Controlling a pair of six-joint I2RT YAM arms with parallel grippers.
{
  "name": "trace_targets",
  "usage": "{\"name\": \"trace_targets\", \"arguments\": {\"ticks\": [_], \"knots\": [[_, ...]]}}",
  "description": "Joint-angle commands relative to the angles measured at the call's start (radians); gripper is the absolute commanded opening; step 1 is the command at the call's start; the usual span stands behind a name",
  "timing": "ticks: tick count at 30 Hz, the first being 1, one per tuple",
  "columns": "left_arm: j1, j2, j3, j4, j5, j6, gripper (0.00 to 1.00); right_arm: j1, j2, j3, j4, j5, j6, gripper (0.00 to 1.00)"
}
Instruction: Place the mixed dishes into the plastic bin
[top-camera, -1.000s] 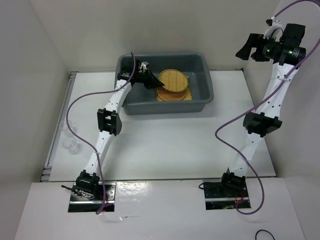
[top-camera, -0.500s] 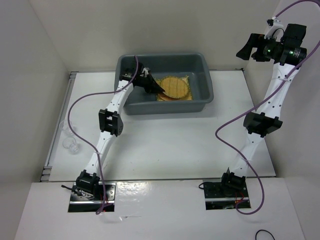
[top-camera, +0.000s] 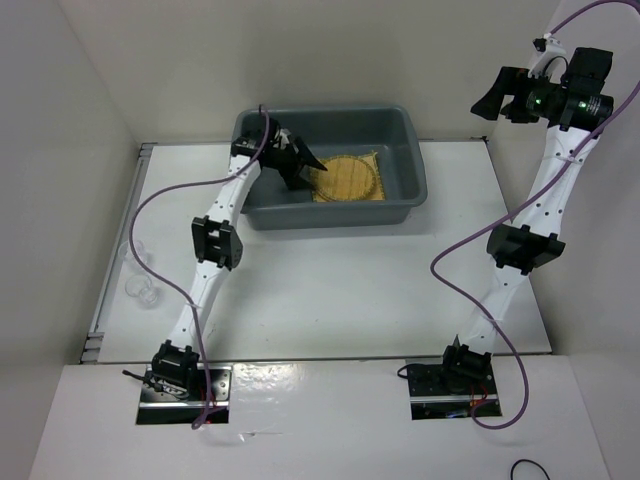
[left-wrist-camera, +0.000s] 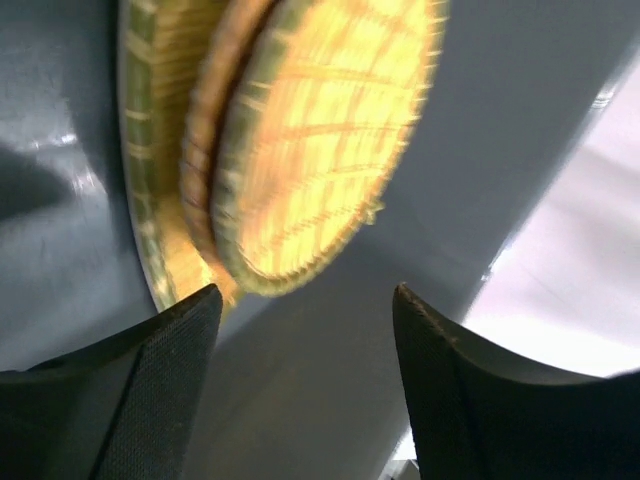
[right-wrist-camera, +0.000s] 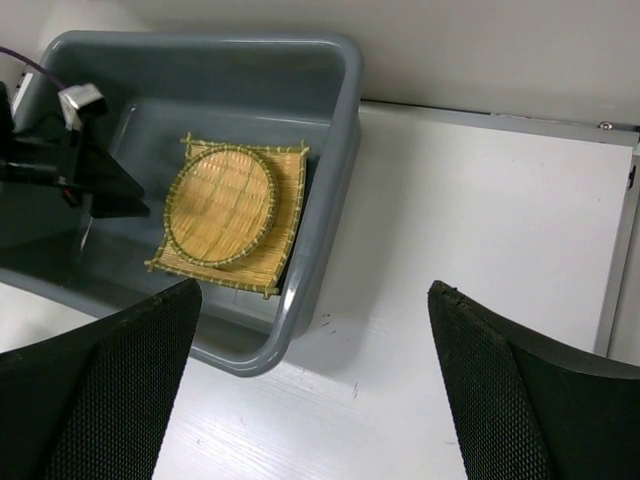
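Left gripper (top-camera: 308, 163) is hanging inside the plastic bin (top-camera: 419, 172), jaws apart, carrying nothing. Woven discs (right-wrist-camera: 220, 205) are lying on the bamboo mat (right-wrist-camera: 288, 222) there. Glass cups (top-camera: 146, 293) are sitting by the table's left edge, nearer my left arm. Right gripper (top-camera: 490, 101) is parked high, jaws apart.

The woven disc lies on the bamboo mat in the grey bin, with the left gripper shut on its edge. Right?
No: the left wrist view shows the left gripper open, holding nothing. The woven disc does lie on the bamboo mat in the grey bin.
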Motion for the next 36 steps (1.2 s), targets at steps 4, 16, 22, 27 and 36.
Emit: {"name": "trace_targets", "arguments": {"ticks": [4,16,22,27,36], "knots": [[0.044,-0.315,0.041,-0.077,-0.229,0.102,0.78,-0.005,-0.014,0.018,-0.005,-0.045,0.017,0.98],[0.199,-0.831,-0.455,-0.356,-0.983,0.438,1.00,0.026,0.035,0.009,-0.005,-0.063,0.017,0.98],[0.331,-0.936,-0.808,-0.315,-1.035,0.337,1.00,0.055,0.044,-0.001,-0.005,-0.063,0.017,0.98],[0.447,-1.166,-1.299,-0.030,-1.028,0.292,1.00,0.064,0.033,-0.019,-0.005,-0.054,0.017,0.98],[0.539,-1.216,-1.615,0.106,-1.038,0.326,1.00,0.119,0.015,-0.048,-0.005,-0.014,0.017,0.98]]}}
